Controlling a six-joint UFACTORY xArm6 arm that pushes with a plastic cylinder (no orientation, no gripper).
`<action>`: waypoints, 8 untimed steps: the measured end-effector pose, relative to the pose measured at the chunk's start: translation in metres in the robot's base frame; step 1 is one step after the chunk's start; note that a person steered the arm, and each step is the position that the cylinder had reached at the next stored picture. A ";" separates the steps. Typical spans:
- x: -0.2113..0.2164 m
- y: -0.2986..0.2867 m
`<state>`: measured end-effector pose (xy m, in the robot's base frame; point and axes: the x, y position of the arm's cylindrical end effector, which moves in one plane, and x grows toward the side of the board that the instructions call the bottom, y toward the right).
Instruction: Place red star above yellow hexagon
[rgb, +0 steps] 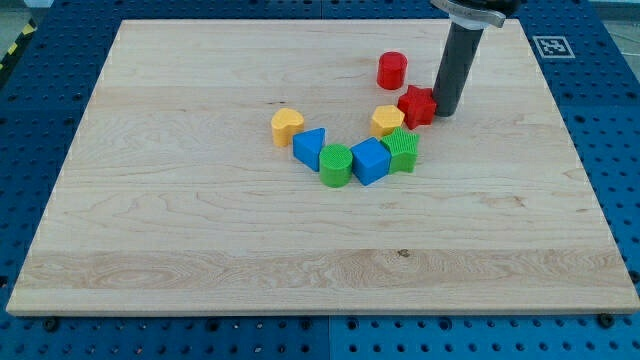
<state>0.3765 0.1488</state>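
Observation:
The red star (417, 105) lies on the wooden board, up and to the right of the yellow hexagon (387, 121), touching or almost touching it. My tip (446, 110) stands right against the red star's right side. The rod rises from there to the view's top.
A red cylinder (391, 70) sits above the star. Below the hexagon are a green star (402, 150), a blue cube (370, 161), a green cylinder (336, 165) and a blue triangle (311, 148). A yellow heart-like block (287, 127) lies to the left. The board (200, 230) rests on a blue pegboard.

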 end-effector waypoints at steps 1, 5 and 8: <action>0.000 0.000; -0.013 -0.028; -0.018 -0.048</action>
